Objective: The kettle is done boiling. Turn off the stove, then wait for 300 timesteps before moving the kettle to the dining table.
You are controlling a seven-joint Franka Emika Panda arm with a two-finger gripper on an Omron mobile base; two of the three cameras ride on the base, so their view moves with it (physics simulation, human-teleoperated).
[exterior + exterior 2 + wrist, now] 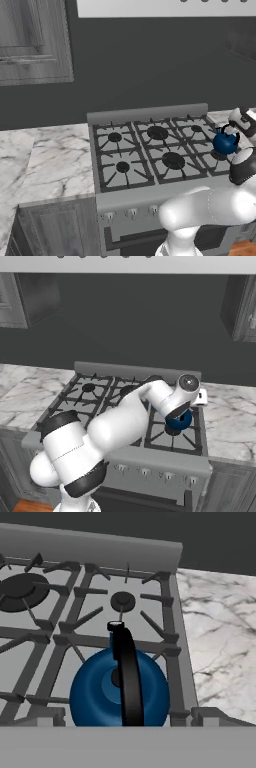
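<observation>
Hovering with my gripper [239, 121] open and empty, I see the kettle [119, 691] just below and ahead of my fingertips on the stove's [90, 582] front right burner, its handle [128, 677] arching straight away from me along my line of sight.

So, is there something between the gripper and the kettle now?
Nothing visible. In the hand view the kettle sits just ahead on the front right burner of the stove, its black handle arching toward the camera, with only open air between.
</observation>
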